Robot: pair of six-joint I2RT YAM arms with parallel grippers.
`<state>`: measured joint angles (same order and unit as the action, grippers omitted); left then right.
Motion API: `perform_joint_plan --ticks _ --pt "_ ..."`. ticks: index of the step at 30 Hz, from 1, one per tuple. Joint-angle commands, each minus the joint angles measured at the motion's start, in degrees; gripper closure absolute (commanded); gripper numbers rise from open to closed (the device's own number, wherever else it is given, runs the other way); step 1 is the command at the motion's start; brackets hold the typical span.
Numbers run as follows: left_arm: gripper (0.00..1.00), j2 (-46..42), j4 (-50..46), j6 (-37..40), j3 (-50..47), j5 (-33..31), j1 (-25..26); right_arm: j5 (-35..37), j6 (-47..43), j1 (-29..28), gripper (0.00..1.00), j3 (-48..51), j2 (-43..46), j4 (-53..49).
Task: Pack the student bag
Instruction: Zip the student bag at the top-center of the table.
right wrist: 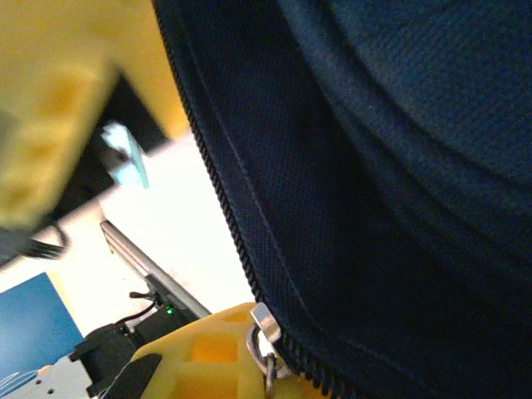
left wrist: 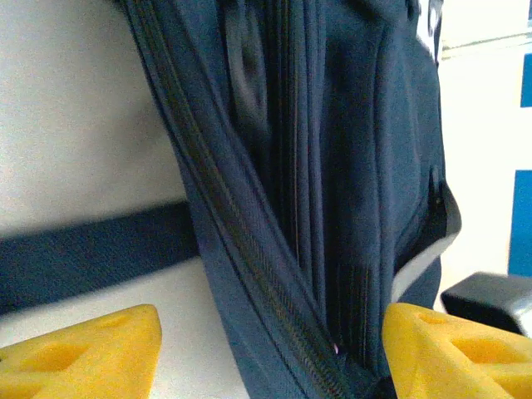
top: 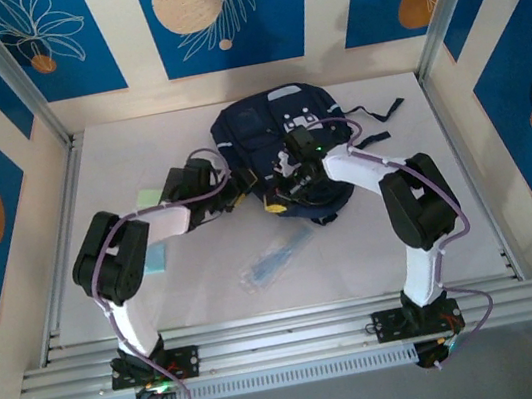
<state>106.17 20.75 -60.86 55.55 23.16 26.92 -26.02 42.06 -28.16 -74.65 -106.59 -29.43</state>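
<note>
Navy student bag (top: 270, 128) at the far middle of the white table (top: 354, 246), both arms at its near edge, left gripper (left wrist: 270, 332) fingers spread astride the bag's zipper seam, right gripper (right wrist: 224, 349) pinching the bag's metal zipper pull (right wrist: 264, 341)

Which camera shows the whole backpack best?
Top external view: nearly the whole student bag shows, patches and straps too. Both wrist views catch close-up navy fabric and zipper.
</note>
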Motion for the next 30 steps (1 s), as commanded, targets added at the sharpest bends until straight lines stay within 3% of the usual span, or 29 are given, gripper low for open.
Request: perform_joint_plan --ticks 1,3,4,7,10,17,27,29,30 --pt "0.31 1.4 6.3 -3.8 -0.3 -1.5 1.7 -4.8 1.5 -0.8 1.0 -1.3 1.3 0.9" --pt "0.41 3.9 8.7 -5.0 0.7 -1.7 2.3 -4.7 1.6 -1.3 1.0 -0.3 2.0 0.6" --pt "0.51 5.2 9.6 -5.4 1.4 -1.9 2.4 -4.5 1.5 -1.6 1.0 0.1 2.2 0.0" --pt "0.98 6.7 12.0 -5.5 2.3 -2.7 2.5 -3.7 -0.4 -2.0 1.0 0.8 2.7 -4.1" --pt "1.0 5.4 9.2 -2.4 2.9 -3.4 1.9 -1.0 -7.0 -1.9 1.0 0.3 3.5 -14.3" --pt "1.0 3.2 5.3 1.5 3.2 -1.0 -0.3 16.4 -21.7 0.7 1.0 -0.4 4.8 -37.4" --pt "1.0 1.2 -5.9 10.3 5.5 3.2 -4.5 49.5 -23.5 8.2 1.0 -10.2 3.1 -45.8" --pt "1.0 1.1 -6.7 10.9 6.2 3.6 -5.9 50.0 -23.4 7.5 1.0 -11.5 1.9 -44.2" --pt "1.0 1.3 -7.3 11.2 6.7 3.5 -6.6 46.9 -24.0 6.7 1.0 -11.6 1.7 -42.2"
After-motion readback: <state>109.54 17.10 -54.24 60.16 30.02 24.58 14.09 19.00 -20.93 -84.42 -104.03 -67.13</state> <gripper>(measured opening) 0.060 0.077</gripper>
